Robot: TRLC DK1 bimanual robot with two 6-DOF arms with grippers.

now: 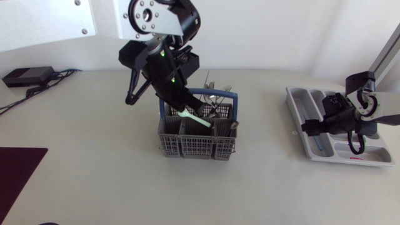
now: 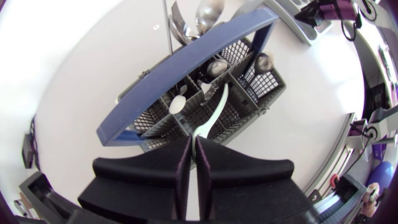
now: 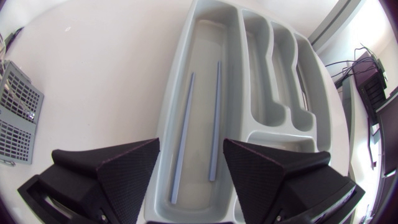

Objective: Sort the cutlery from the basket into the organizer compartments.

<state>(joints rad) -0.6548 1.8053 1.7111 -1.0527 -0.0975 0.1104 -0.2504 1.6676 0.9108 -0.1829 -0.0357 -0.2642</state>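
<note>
A grey cutlery basket [image 1: 187, 144] with a blue handle [image 2: 186, 67] stands mid-table and holds several metal pieces [image 1: 215, 100]. My left gripper [image 1: 184, 111] hangs just over it, shut on a pale green plastic utensil [image 2: 213, 115] whose far end slants down into a middle compartment. At the right lies the grey organizer [image 1: 300, 103]. My right gripper [image 1: 319, 130] hovers over it, open with nothing between its fingers [image 3: 112, 171]. Two thin blue sticks [image 3: 214, 118] lie in the organizer's long compartment [image 3: 202, 37]; a red item lies in the front compartment.
A black box [image 1: 28, 76] with cables sits at the back left. A dark mat [image 1: 15, 172] lies at the front left corner. The basket's corner [image 3: 15, 115] shows off to one side of the right gripper.
</note>
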